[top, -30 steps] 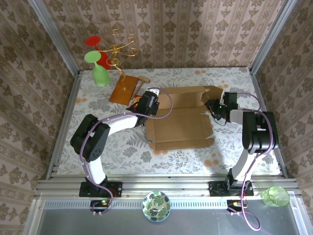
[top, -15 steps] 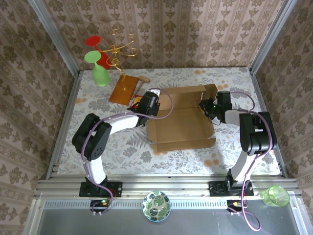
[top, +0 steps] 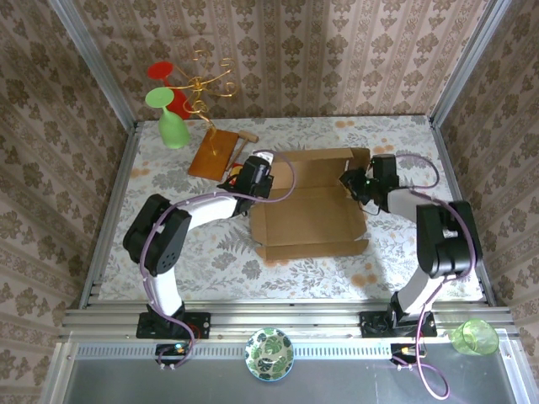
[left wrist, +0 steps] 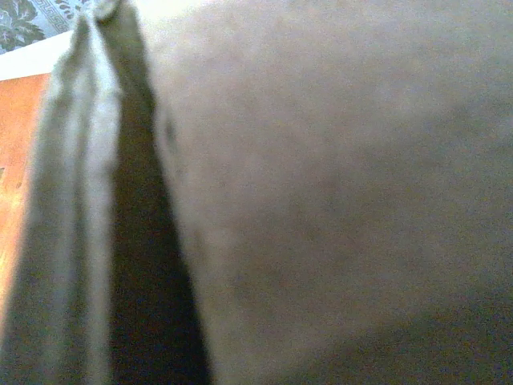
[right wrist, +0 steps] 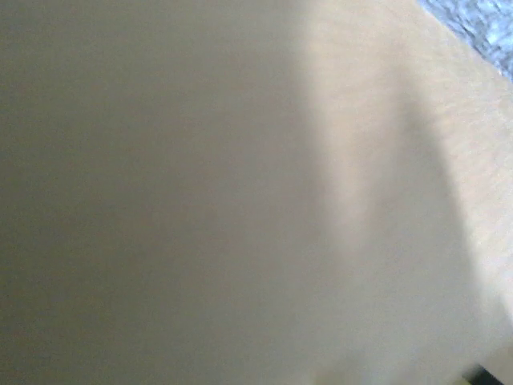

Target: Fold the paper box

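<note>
The box [top: 307, 210] lies mid-worktop [top: 194, 261], partly folded. The left end effector [top: 253, 179] and right end effector [top: 357, 183] meet its 2 side edges, likely to brace the flaps upright. I cannot tell whether either is clamped.

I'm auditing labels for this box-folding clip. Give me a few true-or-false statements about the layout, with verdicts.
The paper box lies between the left gripper and the right gripper. True.
The orange board lies right of the box. False: it lies by its far left corner.
A green glass stands near the table's far left corner. True.
The patterned bowl sits on the box. False: it sits on the near ledge.
</note>
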Robot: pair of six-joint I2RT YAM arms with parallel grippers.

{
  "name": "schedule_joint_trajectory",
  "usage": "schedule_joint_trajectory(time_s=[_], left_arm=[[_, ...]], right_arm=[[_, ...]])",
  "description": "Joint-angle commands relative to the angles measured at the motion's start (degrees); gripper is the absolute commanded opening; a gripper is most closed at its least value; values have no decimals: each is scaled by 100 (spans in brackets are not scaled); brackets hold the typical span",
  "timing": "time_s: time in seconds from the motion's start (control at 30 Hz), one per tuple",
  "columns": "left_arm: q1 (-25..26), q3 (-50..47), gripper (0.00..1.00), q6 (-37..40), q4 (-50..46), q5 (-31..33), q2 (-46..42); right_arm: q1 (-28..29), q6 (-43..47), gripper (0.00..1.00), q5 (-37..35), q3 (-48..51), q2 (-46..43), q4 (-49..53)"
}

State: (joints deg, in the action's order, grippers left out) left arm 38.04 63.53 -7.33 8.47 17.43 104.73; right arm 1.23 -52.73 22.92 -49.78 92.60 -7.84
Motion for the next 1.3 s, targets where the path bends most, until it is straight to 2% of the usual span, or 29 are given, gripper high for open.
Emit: schedule_joint_trajectory(time_s=[0.0, 0.1, 0.2, 0.3, 0.37, 0.57, 0.77, 0.93, 1.27], left_arm=[[-211, 59, 0, -29, -210, -260, -307], [-344, 76, 0, 42, -240, -548, -408], [-458, 145, 0, 50, -350, -838, -469], [-558, 179, 0, 58, -471, -1077, -510], [-610, 176, 0, 87, -501, -1254, -502], [-740, 230, 0, 113, -602, -1679, -344], [-781, 322, 0, 122, -668, -1711, -212], [-763, 358, 0, 24, -611, -1612, -130], [-693, 433, 0, -50, -580, -1471, 26]], right_arm=[[-260, 564, 35, 213, -145, -1059, 597], [-550, 897, 34, 446, -130, -1796, 740], [-1045, 1247, 32, 370, -173, -2104, 1043], [-1640, 1373, 29, 451, -93, -1858, 791], [-1777, 1886, 26, 506, -340, -1382, 931], [-1784, 3212, 27, 1127, -1287, 158, 1402], [-1491, 3781, 28, 1417, -1717, 762, 1609], [-1111, 3830, 27, 1236, -1338, 447, 1475], [-901, 3953, 25, 1171, -750, -257, 1547]])
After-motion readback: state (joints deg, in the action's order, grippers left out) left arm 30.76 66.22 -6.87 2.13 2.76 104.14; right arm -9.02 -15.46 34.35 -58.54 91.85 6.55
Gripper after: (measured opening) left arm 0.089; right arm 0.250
